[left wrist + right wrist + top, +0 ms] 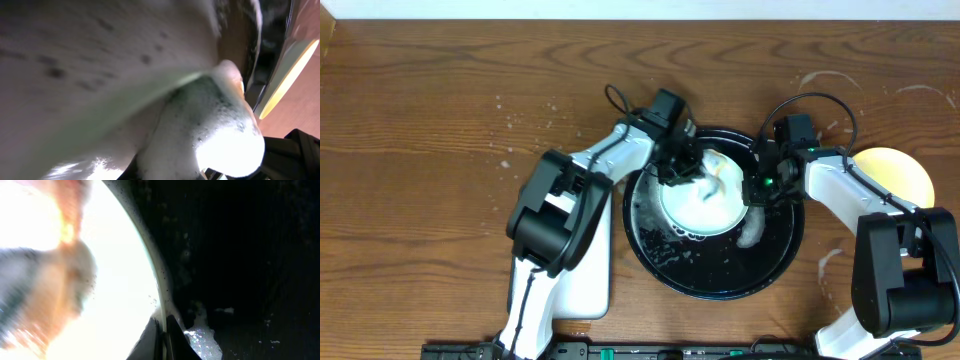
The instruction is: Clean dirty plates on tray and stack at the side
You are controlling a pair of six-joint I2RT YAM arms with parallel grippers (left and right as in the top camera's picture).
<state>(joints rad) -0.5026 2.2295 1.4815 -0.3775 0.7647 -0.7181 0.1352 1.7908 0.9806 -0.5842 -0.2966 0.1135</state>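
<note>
A mint green plate [705,200], with white foam at its front edge, lies in the black tray [775,260] at the table's middle. My left gripper [682,168] is over the plate's far left part, shut on a foam-covered sponge [220,125] that presses on the plate [100,60]. My right gripper [756,188] is shut on the plate's right rim [161,305], with a finger on each side of the thin edge. A yellow plate [892,172] lies on the bare wood at the right. I see no second green plate.
A white rectangular tray [588,280] lies left of the black tray, partly under my left arm. Foam and water sit in the black tray's bottom [202,335]. White foam rings mark the wood at the far right [820,80].
</note>
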